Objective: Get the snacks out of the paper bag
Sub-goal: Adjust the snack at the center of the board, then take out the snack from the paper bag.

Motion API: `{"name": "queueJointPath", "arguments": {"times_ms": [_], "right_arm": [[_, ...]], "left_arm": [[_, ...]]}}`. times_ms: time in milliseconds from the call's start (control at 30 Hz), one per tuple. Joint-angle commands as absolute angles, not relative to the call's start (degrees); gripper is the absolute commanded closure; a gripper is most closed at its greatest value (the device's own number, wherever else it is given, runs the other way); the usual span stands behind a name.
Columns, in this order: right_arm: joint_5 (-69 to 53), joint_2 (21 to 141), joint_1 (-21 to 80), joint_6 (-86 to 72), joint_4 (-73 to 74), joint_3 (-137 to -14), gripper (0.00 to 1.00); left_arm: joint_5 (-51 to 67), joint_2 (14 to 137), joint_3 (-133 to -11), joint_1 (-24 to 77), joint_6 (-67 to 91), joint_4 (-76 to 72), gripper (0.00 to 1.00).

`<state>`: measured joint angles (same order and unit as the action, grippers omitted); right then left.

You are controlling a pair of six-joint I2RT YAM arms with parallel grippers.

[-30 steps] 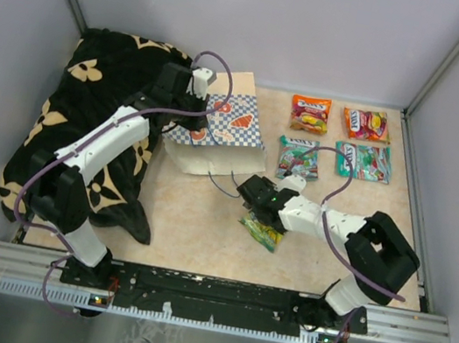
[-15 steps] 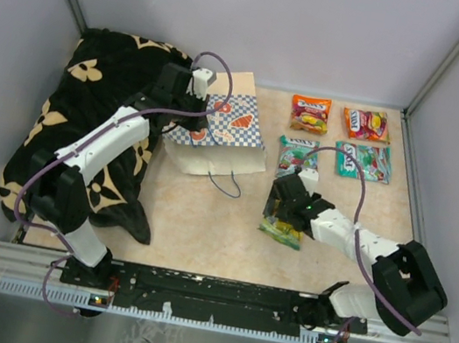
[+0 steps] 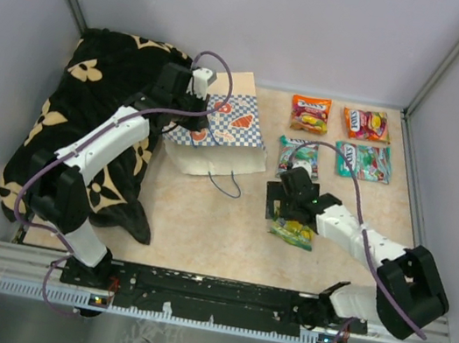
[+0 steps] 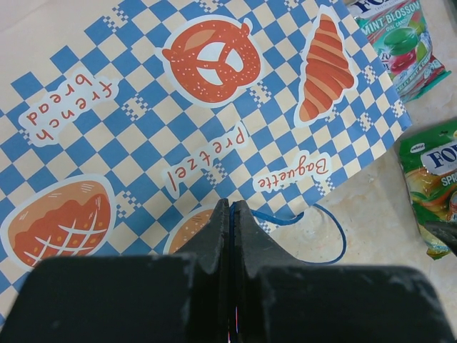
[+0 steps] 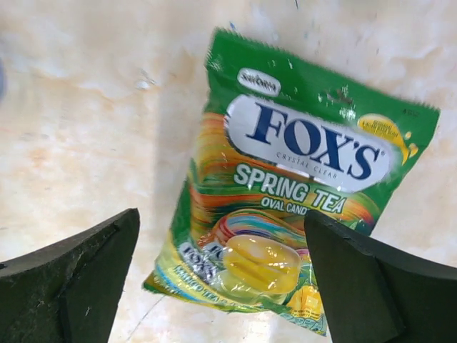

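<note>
- Mid-tabletop (image 3: pixel 194 219), near edge: right gripper (image 5: pixel 221 279) spread wide, empty, over the green snack packet (image 5: pixel 293 186), which lies flat.
- Left gripper (image 4: pixel 230 214) pinched on the blue cord handle (image 4: pixel 314 229), likely steadying the paper bag (image 4: pixel 178 107).
- Four other packets (image 3: pixel 309 113) rowed far right.

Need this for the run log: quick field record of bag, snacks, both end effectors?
paper bag: flat on table, beside black cloth
left end effector: shut on bag's cord handle
right end effector: open, over green packet
green packet: flat on table, ungripped
other snacks out: orange packet, red packet, teal packet, mint packet, far right
</note>
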<state>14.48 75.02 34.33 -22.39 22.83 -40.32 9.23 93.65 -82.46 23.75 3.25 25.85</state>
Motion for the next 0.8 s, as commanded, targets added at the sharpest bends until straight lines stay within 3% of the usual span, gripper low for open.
{"name": "queueJointPath", "arguments": {"times_ms": [0,100,167,233,300,367,567,767], "right_arm": [[14.7,66.5,35.4,-18.7,22.7,-49.2,0.01],[11.7,57.2,36.1,-26.4,9.9,-47.0,0.01],[5.4,52.9,36.4,-39.2,-14.4,-35.4,0.01],[7.6,57.8,39.3,-58.6,-39.5,-22.2,0.03],[15.9,67.5,45.9,-66.2,-56.2,-19.8,0.05],[21.5,77.5,51.4,-71.6,-65.7,-22.4,0.05],[21.2,107.4,54.1,-92.4,-92.1,-35.5,0.14],[22.8,124.4,54.4,-106.5,-96.0,-48.2,0.18]], "left_arm": [[8.6,93.1,-85.6,23.7,3.4,25.9,1.0],[8.6,93.5,-87.7,23.7,3.4,26.5,1.0],[8.5,94.2,-89.5,23.7,3.2,27.5,1.0],[7.8,95.0,-91.2,23.6,3.1,28.9,0.99],[7.1,95.6,-92.8,23.6,3.2,30.6,0.99],[6.8,95.8,-93.7,23.6,3.7,31.9,0.98],[7.1,97.2,-98.4,23.6,4.4,37.7,0.99],[6.4,96.2,-97.9,23.5,3.5,39.5,1.0]]}}
